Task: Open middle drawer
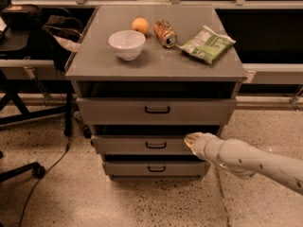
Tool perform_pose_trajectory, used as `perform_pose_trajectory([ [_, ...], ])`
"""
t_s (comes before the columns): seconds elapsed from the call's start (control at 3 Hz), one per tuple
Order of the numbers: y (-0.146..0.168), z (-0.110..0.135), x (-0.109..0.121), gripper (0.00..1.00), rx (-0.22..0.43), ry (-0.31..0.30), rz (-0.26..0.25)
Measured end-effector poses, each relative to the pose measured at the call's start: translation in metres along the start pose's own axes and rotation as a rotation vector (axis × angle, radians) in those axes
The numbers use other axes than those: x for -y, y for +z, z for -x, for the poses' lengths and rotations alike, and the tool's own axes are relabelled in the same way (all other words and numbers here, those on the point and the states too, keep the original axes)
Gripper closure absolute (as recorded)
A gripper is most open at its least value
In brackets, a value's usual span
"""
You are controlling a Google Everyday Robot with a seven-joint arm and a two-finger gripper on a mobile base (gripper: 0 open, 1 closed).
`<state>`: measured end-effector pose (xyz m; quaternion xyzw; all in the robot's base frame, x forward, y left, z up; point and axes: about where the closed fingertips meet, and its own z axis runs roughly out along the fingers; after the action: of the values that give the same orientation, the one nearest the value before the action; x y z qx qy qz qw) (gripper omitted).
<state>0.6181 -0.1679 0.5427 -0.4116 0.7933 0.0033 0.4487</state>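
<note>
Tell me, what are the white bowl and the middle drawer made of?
The bowl looks like glazed ceramic, maybe plastic: white, smooth, slightly shiny. The middle drawer seems painted metal: flat matte grey front, small dark handle. The gripper is at that drawer's right end.

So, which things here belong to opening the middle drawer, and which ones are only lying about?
For the job:
middle drawer
handle
end effector, at the right end of that drawer's front

Lying about, on the cabinet top:
bowl
orange
can
snack bag
</note>
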Motion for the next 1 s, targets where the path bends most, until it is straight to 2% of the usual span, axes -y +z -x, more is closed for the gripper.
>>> perform_pose_trajectory([
  [0.33, 0.0251, 0.0066, 0.0119, 1.0, -0.015, 0.006, -0.072],
  [0.67, 0.0251, 0.0066, 0.0119, 1.0, -0.015, 0.006, -0.072],
  [1.0, 0.0317, 0.0044, 0.0113, 1.0, 0.007, 0.014, -0.108],
])
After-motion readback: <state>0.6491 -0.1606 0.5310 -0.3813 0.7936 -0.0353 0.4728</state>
